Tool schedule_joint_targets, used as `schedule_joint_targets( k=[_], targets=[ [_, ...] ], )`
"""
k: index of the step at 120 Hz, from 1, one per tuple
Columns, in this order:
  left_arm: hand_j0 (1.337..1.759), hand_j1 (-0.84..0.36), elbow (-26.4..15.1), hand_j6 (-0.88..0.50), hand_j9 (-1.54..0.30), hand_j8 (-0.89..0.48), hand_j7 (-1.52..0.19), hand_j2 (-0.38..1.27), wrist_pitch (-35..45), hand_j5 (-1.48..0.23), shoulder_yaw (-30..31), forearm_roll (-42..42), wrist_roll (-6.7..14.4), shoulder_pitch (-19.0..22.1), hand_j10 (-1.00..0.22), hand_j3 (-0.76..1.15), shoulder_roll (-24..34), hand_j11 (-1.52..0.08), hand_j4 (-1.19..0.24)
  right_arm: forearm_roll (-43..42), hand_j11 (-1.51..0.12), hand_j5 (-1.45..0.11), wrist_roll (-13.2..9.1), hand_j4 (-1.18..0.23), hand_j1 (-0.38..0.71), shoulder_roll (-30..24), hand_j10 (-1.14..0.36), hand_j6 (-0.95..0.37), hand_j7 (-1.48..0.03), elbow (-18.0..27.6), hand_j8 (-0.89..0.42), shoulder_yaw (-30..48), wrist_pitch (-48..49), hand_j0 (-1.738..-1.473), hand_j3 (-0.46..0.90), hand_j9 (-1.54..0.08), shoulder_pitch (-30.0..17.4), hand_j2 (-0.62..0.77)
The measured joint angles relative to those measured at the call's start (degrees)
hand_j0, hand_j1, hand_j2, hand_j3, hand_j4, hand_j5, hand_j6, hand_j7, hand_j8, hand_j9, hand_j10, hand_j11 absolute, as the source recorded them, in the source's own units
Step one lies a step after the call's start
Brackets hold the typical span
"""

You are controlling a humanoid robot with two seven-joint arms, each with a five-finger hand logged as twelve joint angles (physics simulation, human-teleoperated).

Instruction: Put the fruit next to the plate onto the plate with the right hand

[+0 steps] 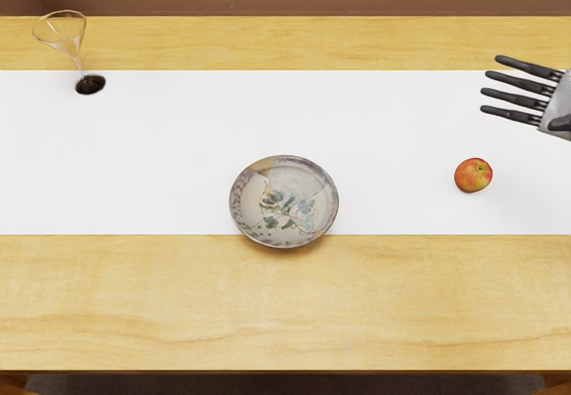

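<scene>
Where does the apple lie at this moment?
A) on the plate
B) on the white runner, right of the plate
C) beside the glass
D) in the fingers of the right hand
B: the apple lies on the white runner, right of the plate and apart from it, untouched by the open right hand.

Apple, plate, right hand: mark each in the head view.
apple [473, 175], head view, centre of the fruit.
plate [284, 201], head view, bare painted middle.
right hand [553, 105], head view, grey part at the finger bases.
</scene>
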Motion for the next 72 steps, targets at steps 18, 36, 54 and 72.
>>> schedule_joint_targets(
  k=[18,36,54,72],
  targets=[
    [1.658,0.35,0.0,0.0,0.0,0.0,0.0,0.0,0.0,0.0,0.0,0.0,0.0,0.0,0.0,0.0,0.0,0.0,0.0,-0.5,-0.02,-0.02,0.0,-0.01,-0.33,-0.3,-0.01,-0.01,-0.02,1.0,-0.01,0.6,0.0,-1.658,0.0,-0.02,0.3,0.0],
    [1.658,0.35,0.0,0.0,0.0,0.0,0.0,0.0,0.0,0.0,0.0,0.0,0.0,0.0,0.0,0.0,0.0,0.0,0.0,-17.9,-0.05,-0.05,0.0,-0.04,-0.3,-5.2,-0.04,-0.04,-0.05,13.3,-0.04,3.1,-2.6,-1.658,0.0,-0.05,0.8,-0.01],
    [1.658,0.35,0.0,0.0,0.0,0.0,0.0,0.0,0.0,0.0,0.0,0.0,0.0,0.0,0.0,0.0,0.0,0.0,0.0,-40.0,-0.08,-0.08,0.0,-0.06,-0.28,-10.4,-0.06,-0.06,-0.08,26.8,-0.06,-2.0,-27.1,-1.658,0.0,-0.08,2.1,-0.01],
    [1.658,0.35,0.0,0.0,0.0,0.0,0.0,0.0,0.0,0.0,0.0,0.0,0.0,0.0,0.0,0.0,0.0,0.0,0.0,-50.1,-0.07,-0.07,0.0,-0.05,-0.29,-6.6,-0.05,-0.05,-0.07,30.4,-0.05,-19.5,-39.9,-1.658,0.0,-0.07,13.7,-0.01]
  ],
)
